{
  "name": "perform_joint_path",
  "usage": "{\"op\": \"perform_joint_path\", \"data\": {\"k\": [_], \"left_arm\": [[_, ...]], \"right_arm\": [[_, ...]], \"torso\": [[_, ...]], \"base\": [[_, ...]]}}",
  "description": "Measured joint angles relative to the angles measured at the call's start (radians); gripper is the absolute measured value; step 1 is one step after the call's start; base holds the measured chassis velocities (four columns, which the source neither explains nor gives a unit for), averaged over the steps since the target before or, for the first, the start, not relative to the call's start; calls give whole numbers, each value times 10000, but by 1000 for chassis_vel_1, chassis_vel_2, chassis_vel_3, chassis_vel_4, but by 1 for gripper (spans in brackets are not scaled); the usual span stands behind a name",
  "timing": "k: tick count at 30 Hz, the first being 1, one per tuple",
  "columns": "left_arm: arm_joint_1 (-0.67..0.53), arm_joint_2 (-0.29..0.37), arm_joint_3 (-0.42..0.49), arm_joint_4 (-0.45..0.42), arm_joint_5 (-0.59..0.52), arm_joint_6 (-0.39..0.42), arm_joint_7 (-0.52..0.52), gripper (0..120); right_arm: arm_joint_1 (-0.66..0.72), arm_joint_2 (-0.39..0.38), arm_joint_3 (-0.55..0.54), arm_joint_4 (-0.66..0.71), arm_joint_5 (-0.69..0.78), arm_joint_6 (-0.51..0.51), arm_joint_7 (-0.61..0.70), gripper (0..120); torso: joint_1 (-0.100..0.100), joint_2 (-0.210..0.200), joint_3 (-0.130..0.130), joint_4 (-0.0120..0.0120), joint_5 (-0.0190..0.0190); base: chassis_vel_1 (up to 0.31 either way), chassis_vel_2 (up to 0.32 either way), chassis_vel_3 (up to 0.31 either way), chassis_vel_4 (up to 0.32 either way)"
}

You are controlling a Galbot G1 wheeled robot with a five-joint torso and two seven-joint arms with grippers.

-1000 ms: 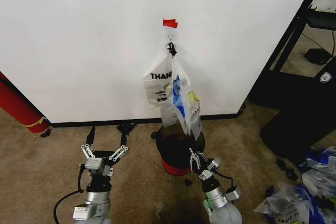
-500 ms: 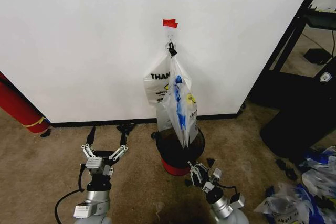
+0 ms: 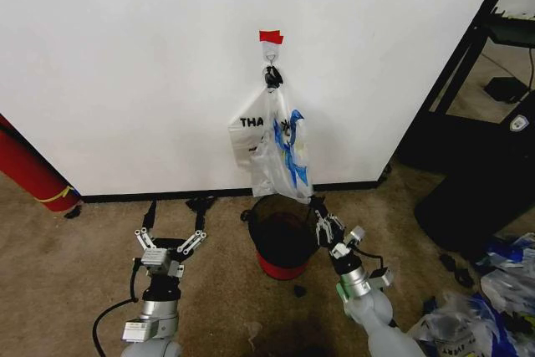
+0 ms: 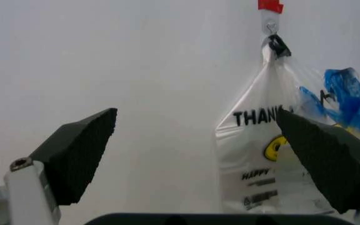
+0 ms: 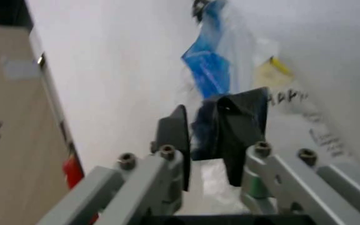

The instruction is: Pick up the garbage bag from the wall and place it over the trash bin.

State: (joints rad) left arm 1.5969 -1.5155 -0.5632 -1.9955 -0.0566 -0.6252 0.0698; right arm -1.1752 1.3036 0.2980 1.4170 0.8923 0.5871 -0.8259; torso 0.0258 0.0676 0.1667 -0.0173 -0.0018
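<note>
The right gripper (image 3: 321, 214) is being held at the bottom edge of the garbage bag (image 3: 285, 152), its jaws drawn close together around a fold of blue and clear plastic — in the right wrist view the dark pads (image 5: 239, 129) are seen pressing on that fold. The left gripper (image 3: 171, 244) is being kept high above the carpet (image 3: 75, 273), well to the left of the work, its jaws spread wide and nothing being held between them.

The garbage bag, see-through with blue handle strips, is being suspended from a small hook (image 3: 271, 56) on the wall (image 3: 125, 56), just beneath a red tape mark (image 3: 270, 37). Behind it, flat against the wall, a white bag (image 3: 247, 135) with black lettering is being hung from the same hook — its yellow face print is being shown in the left wrist view.

The trash bin (image 3: 282, 238), black mesh on a red base, is being left standing on the carpet below the hanging bags, just beside the right gripper.
</note>
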Motion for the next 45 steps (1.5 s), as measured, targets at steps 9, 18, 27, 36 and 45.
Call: {"op": "perform_joint_path", "data": {"k": [9, 18, 27, 36, 45], "left_arm": [[5, 6, 38, 3, -6, -29, -2, 100], [-20, -40, 344, -81, 36, 82, 66, 100], [77, -21, 267, -149, 54, 116, 135, 100], [-10, -107, 146, 23, 70, 27, 125, 100], [-87, -151, 134, 233, 140, -93, 101, 100]], "right_arm": [[-1003, -2025, 873, -76, -1468, 99, -2873, 51], [-1453, -2121, 1146, 452, -983, 745, -2285, 84], [-385, -1334, 217, 963, -2397, 1146, 954, 100], [2057, -1246, -1927, 677, -4367, 1024, 1993, 100], [3872, -1418, -3662, 590, -6518, -165, 4634, 100]], "torso": [[0, 0, -1, -4, 1], [0, 0, -1, -3, 0], [0, 0, -1, -1, 0], [0, 0, 0, -3, -3], [0, 0, -1, -2, -4]], "base": [[0, 0, 0, 0], [0, 0, 0, 0], [0, 0, 0, 0], [0, 0, 0, 0], [0, 0, 0, 0]]}}
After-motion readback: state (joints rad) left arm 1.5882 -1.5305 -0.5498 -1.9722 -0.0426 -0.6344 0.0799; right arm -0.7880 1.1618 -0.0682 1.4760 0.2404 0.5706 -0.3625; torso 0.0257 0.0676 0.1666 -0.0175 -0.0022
